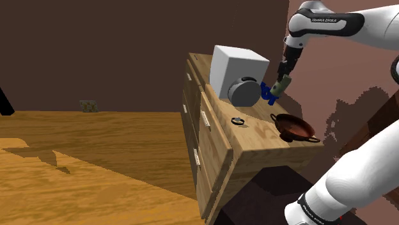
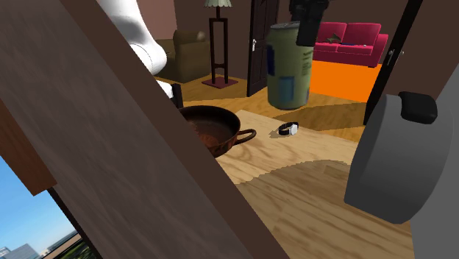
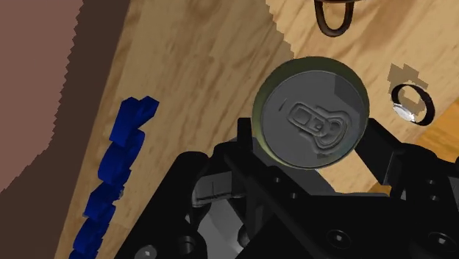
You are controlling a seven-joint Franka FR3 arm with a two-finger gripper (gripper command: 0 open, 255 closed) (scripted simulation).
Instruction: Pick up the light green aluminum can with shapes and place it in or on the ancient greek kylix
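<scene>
gripper (image 3: 312,143) | closed on can (image 3: 312,110) | 2 fingers (image 3: 379,151) grip its sides

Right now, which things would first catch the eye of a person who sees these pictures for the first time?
The black hand clasps a green can above the wooden dresser. A dark brown kylix stands on the dresser top toward the shoulder view's right. A large white box with a round grey front sits farther back.
</scene>
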